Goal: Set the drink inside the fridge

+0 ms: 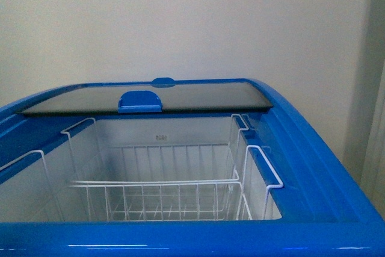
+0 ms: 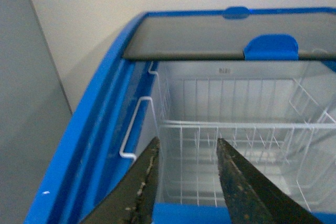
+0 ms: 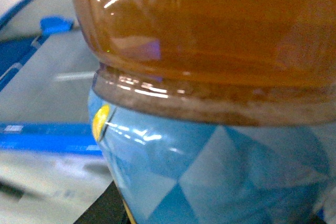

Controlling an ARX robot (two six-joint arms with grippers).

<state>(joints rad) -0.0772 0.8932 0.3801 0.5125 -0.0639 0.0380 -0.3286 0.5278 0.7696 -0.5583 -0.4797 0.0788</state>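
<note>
The fridge (image 1: pixel 313 148) stands right in front of me, white inside with a blue rim. Its glass lid (image 1: pixel 180 97) is slid to the back, so the front half lies uncovered. White wire baskets (image 1: pixel 156 194) hang inside, with nothing in them. In the left wrist view my left gripper (image 2: pixel 188 141) hovers open above the near rim (image 2: pixel 184 212), nothing between its dark fingers (image 2: pixel 239 182). The drink (image 3: pixel 210 77) fills the right wrist view: amber liquid above a blue diamond-patterned label. My right gripper is shut on it, with only a dark finger (image 3: pixel 97 211) showing. Neither arm appears in the front view.
A blue handle (image 1: pixel 140 102) sits on the lid's front edge. A plain wall rises behind the fridge. A tall grey cabinet (image 2: pixel 26 108) stands close beside the fridge's left side. Basket hooks (image 1: pixel 264 167) hang over the side rims.
</note>
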